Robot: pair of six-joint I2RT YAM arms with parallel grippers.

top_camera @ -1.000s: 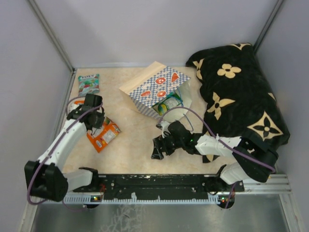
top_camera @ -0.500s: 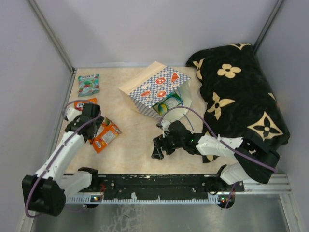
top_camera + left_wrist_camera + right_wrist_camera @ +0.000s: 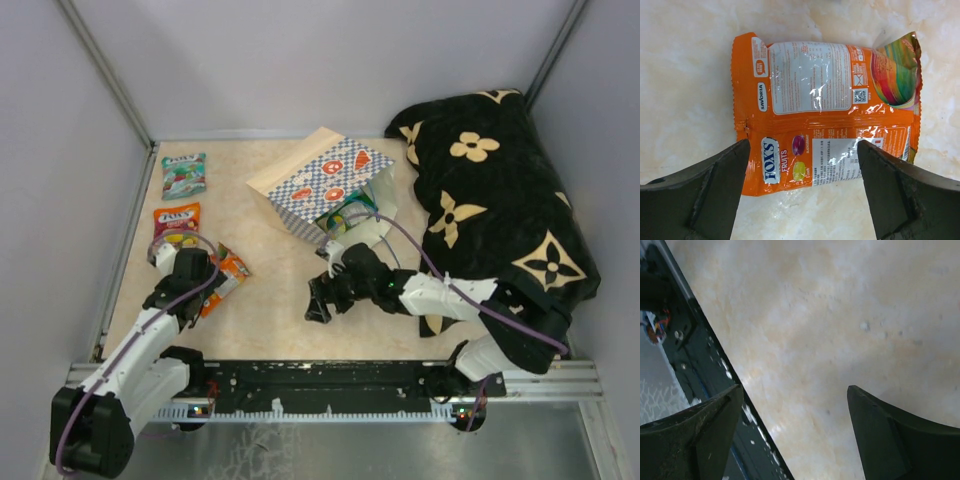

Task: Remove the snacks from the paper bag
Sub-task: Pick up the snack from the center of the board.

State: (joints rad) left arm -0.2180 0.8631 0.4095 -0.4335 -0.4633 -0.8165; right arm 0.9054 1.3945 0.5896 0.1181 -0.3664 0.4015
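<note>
The paper bag [image 3: 322,183] lies on its side at mid-table, mouth toward the right arm, and a green-yellow snack [image 3: 347,214] shows in the opening. Three snacks lie at the left: a teal one [image 3: 183,175], a red-orange one [image 3: 177,220] and an orange one [image 3: 230,274]. My left gripper [image 3: 203,283] hangs open just above the orange snack [image 3: 825,115]; in the wrist view its jaws [image 3: 802,147] straddle the packet's near edge without touching. My right gripper [image 3: 316,303] is open and empty [image 3: 795,387] over bare table, in front of the bag.
A black cloth with cream flowers [image 3: 500,190] is heaped at the right, beneath part of the right arm. The black base rail [image 3: 320,378] runs along the near edge and shows close by in the right wrist view [image 3: 685,355]. Grey walls enclose the table.
My left gripper opened, left the red-orange snack lying at the far left, and drew back toward the near edge over the orange snack. The right gripper shifted slightly left.
</note>
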